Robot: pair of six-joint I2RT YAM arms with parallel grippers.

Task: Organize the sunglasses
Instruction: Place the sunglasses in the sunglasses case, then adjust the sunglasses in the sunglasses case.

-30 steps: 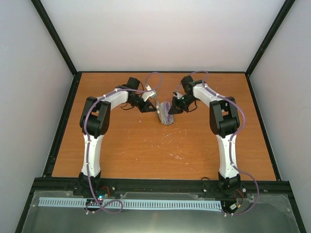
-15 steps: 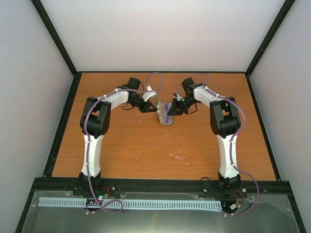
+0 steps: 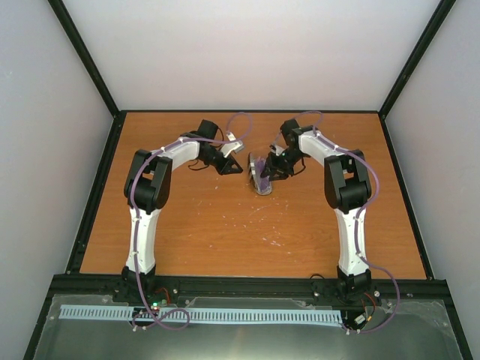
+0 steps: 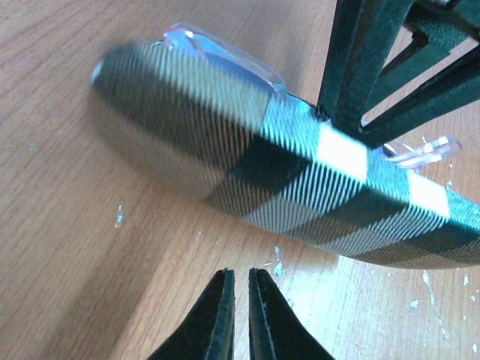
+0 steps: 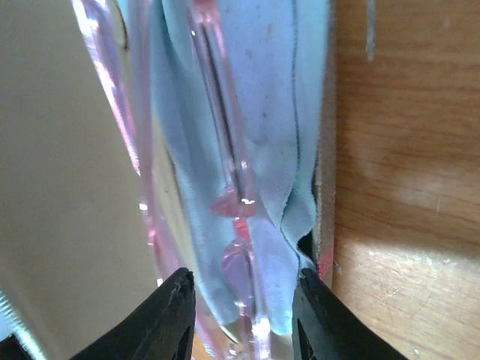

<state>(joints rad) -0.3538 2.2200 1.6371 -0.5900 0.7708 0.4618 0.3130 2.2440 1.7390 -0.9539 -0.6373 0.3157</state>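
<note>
Your R end effector [image 5: 244,315]: fingers apart, straddling sunglasses [image 5: 223,142] temple, not clamped. Sunglasses sit in open case [image 4: 247,154] against blue cloth [image 5: 281,105]. Your L end effector [image 4: 240,300]: closed, empty, near case shell, above desk [image 4: 67,232].

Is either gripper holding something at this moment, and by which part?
Nothing seems held. The left gripper is shut and empty near the case. The right gripper stands open around a temple arm of the sunglasses, not pinching it.
</note>
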